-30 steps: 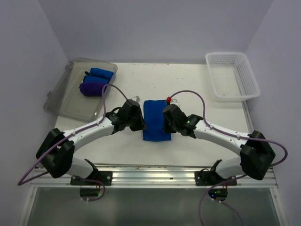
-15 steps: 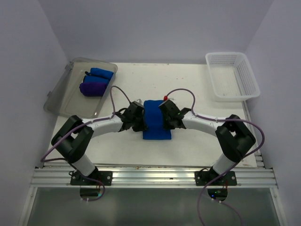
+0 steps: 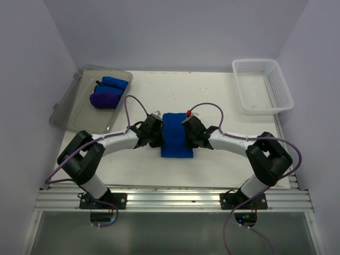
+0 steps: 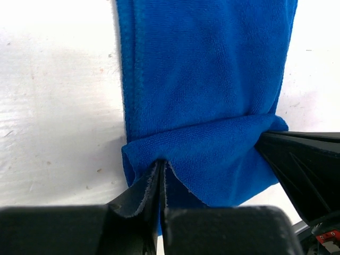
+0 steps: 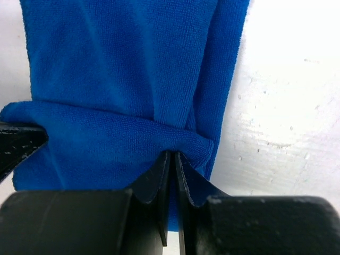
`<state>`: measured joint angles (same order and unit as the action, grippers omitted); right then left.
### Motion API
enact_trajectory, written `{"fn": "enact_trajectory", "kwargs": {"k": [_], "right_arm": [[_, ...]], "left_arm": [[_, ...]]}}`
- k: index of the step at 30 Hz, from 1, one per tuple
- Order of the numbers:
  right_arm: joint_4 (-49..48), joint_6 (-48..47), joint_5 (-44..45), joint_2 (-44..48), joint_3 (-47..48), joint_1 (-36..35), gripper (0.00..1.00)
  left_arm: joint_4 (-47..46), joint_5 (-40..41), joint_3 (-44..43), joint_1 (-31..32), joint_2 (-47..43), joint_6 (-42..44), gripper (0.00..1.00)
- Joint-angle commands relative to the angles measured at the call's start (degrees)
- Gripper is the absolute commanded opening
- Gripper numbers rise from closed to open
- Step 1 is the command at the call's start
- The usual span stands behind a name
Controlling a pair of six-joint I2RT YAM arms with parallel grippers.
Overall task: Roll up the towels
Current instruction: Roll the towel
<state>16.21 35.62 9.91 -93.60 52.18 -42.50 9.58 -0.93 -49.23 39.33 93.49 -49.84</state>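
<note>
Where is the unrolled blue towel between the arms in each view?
Top external: the unrolled blue towel lies at centre.
Left wrist: towel fills the top centre and right.
Right wrist: towel fills the top left and centre.
Shared landmark: left gripper and right gripper pinching its sides.

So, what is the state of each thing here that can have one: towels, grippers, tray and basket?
flat blue towel: one end folded over, not yet rolled.
left gripper: jaws shut on one corner of the fold.
right gripper: jaws shut on the other corner of the fold.
blue towel in tray: rolled.
purple towel: rolled.
tray: holds the rolled towels.
basket: upright, nothing inside.
</note>
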Motion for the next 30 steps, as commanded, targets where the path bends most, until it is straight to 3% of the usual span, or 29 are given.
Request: {"fn": "enact_trajectory", "kwargs": {"k": [1,8,15,21,26,30], "right_arm": [[-1.0,4.3,-2.2,3.5,-6.3,-2.1,0.11],[-2.9,15.0,-1.9,10.5,-11.6,-10.0,0.11],[4.3,11.1,3.6,16.0,-5.2,-10.8,0.15],[4.4,7.5,2.3,11.3,-2.3,-10.7,0.16],[0.3,8.2,4.6,5.6,-4.5,-10.7,0.15],[-0.7,7.9,3.8,3.6,-5.4,-10.8,0.14]], "left_arm": [[1.4,3.0,1.8,-0.5,-3.8,2.2,0.07],[2.8,2.9,0.1,-0.5,-3.0,4.8,0.12],[6.9,2.9,-4.8,-0.5,-5.3,6.0,0.14],[7.6,-0.6,-2.9,-0.4,-10.0,4.3,0.17],[0.0,-7.9,2.0,0.0,-7.0,1.3,0.16],[-1.6,-7.8,3.1,0.3,-2.8,1.5,0.15]]}}
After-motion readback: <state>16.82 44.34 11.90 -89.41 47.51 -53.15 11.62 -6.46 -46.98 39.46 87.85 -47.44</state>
